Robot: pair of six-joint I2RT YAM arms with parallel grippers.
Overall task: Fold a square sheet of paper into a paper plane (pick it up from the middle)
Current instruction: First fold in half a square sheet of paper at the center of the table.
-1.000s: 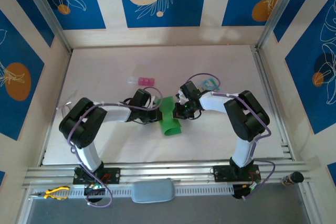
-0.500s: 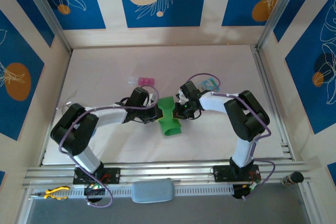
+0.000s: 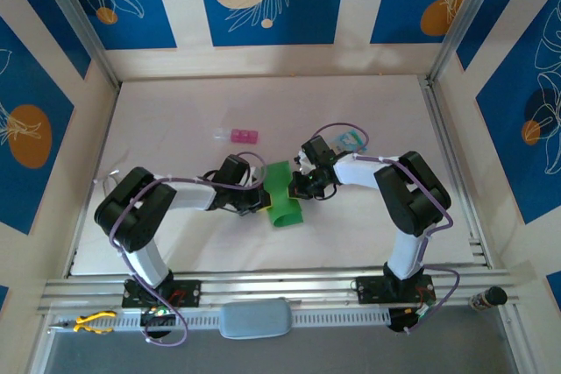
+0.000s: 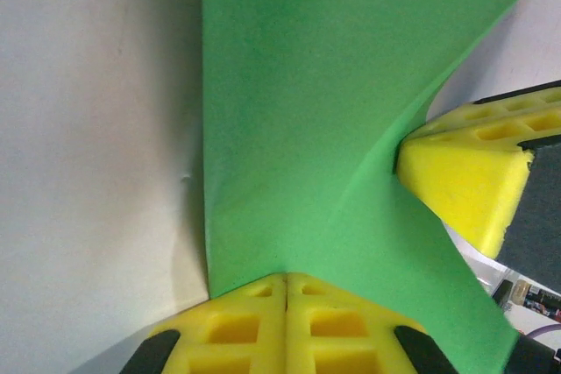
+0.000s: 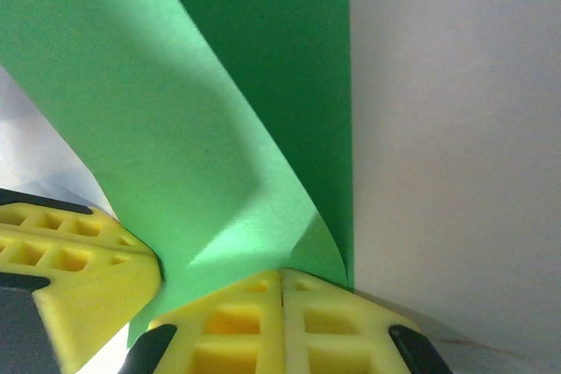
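The square sheet of paper (image 3: 282, 196) is bright green and lies bent between the two arms, mid-table. My left gripper (image 3: 262, 201) meets its left edge and my right gripper (image 3: 296, 188) its right edge. In the left wrist view the yellow fingers of the left gripper (image 4: 287, 279) are pressed together on the sheet (image 4: 307, 111), which rises in a curved fold. In the right wrist view the right gripper (image 5: 281, 273) is likewise shut on the curled sheet (image 5: 175, 111). Each wrist view also catches the other gripper's yellow finger at the side.
A small pink block (image 3: 243, 136) lies on the white table (image 3: 175, 111) behind the left arm. A pale blue printed packet (image 3: 351, 140) sits behind the right arm. Raised walls bound the table on the back and both sides.
The left arm's elbow swung out and back, and its wrist has shifted slightly toward the near edge. The sheet sags a little lower on the left. The right arm has hardly moved.
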